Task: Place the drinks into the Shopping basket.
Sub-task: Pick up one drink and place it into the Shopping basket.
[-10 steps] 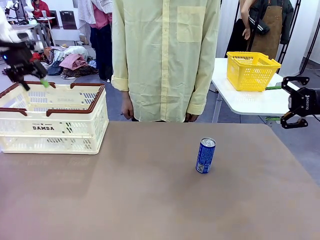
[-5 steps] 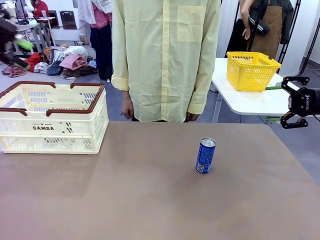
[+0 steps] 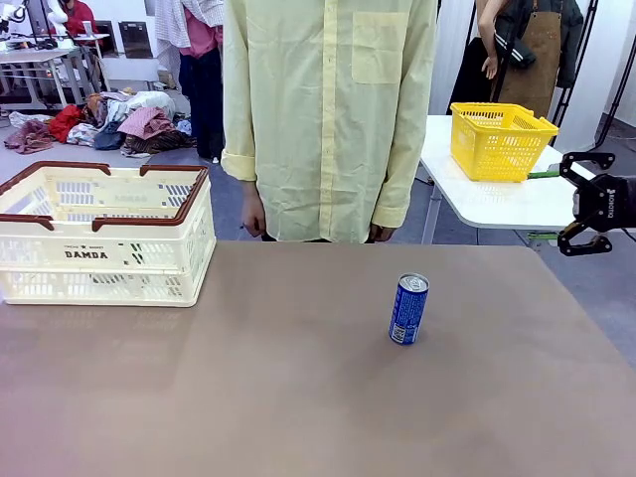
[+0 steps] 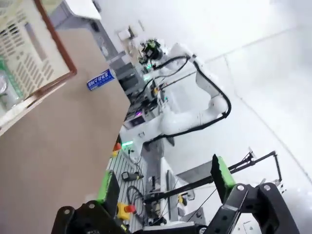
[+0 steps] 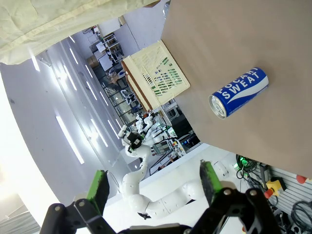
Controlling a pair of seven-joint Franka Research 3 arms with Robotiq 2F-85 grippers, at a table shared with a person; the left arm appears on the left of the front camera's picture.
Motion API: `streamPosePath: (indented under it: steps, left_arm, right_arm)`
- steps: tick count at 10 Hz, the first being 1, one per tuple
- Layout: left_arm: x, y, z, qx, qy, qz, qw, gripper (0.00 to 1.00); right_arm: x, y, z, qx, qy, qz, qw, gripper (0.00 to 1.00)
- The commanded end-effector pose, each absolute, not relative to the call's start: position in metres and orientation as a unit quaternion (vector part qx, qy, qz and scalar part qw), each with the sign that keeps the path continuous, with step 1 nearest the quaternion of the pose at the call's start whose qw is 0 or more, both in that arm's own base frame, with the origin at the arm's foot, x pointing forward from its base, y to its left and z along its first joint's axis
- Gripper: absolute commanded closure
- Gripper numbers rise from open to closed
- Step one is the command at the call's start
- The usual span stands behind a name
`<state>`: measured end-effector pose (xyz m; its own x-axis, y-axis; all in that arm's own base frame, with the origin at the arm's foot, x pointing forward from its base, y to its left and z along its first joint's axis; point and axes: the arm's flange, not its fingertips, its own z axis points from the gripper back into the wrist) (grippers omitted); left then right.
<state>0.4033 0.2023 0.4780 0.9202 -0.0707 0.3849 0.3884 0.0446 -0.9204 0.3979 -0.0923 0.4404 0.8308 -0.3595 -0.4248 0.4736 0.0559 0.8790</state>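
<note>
the blue can (image 3: pixel 408 309) stands upright on the tabletop (image 3: pixel 298 397), right of middle, well apart from the basket (image 3: pixel 99 238) at far left. the right hand (image 3: pixel 567 204), spread and empty, hangs beyond the right edge, nearer the can than the left hand (image 4: pixel 163 185), also spread.

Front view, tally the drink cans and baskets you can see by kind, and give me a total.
Drink cans: 1, the blue can
Baskets: 2, the cream-white Shopping basket and the yellow mesh basket
Total: 3
</note>
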Motion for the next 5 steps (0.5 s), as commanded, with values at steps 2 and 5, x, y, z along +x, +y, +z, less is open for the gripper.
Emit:
streamPosePath:
  steps: [2, 5]
  left_arm:
    - [0.403, 0.202, 0.478, -0.672, -0.118, -0.161, 0.713, 0.0]
    - [0.403, 0.202, 0.478, -0.672, -0.118, -0.161, 0.713, 0.0]
  right_arm:
    - [0.398, -0.094, 0.444, 0.623, 0.048, -0.283, 0.727, 0.0]
    - [0.398, -0.094, 0.444, 0.623, 0.048, -0.283, 0.727, 0.0]
